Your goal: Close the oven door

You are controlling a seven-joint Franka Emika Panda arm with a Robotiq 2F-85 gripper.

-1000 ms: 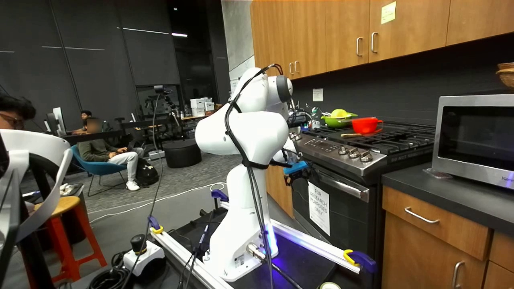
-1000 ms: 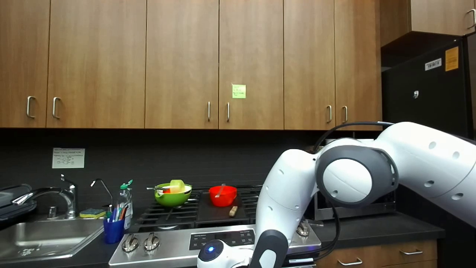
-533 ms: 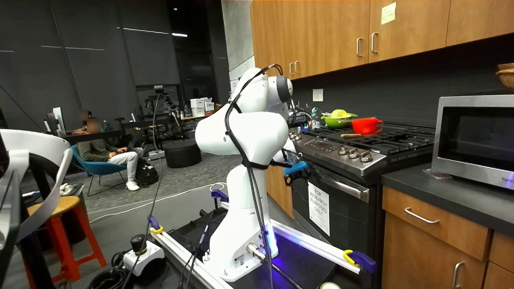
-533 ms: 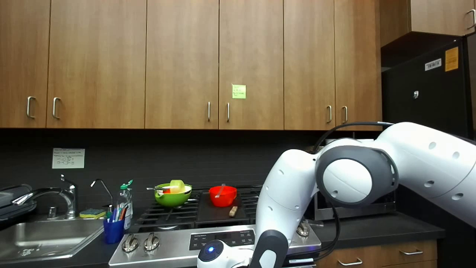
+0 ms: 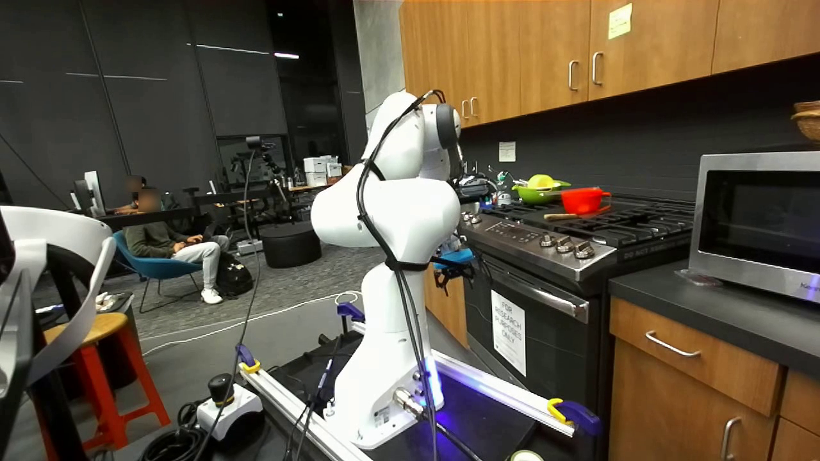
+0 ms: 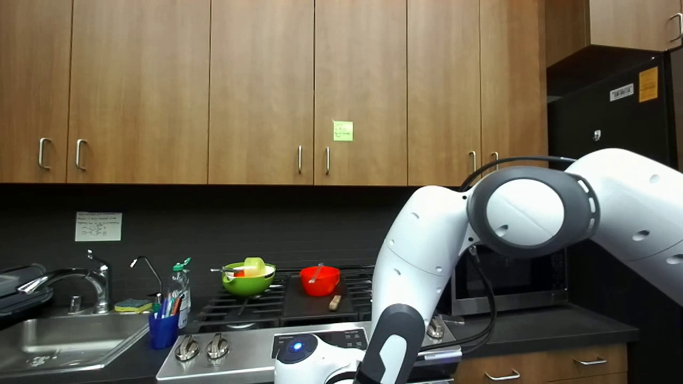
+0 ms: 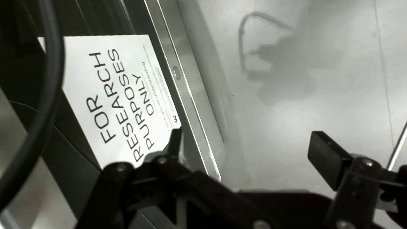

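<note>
The oven door [image 5: 558, 349] is a black glass-fronted panel on the gas range. It stands upright and appears flush with the range front. It has a bar handle [image 5: 564, 301] and a white printed sheet [image 5: 509, 333]. In the wrist view the door [image 7: 68, 122] and its sheet [image 7: 108, 95] fill the left side. My gripper [image 5: 453, 278] hangs in front of the door's far end, apart from the handle. In the wrist view the gripper [image 7: 251, 148] is open, with floor showing between its fingers. In an exterior view the gripper is below the frame.
The steel control panel [image 5: 512, 237] with knobs is above the door. A red bowl [image 6: 320, 281] and a green bowl [image 6: 248, 280] sit on the stove top. A silver microwave [image 5: 756, 224] and wooden drawers [image 5: 695, 349] stand beside the range. The robot base rail [image 5: 500, 392] runs before the door.
Over the last half second the arm has risen and drawn back from the range. The gripper has moved away from the door front. The door looks unmoved.
</note>
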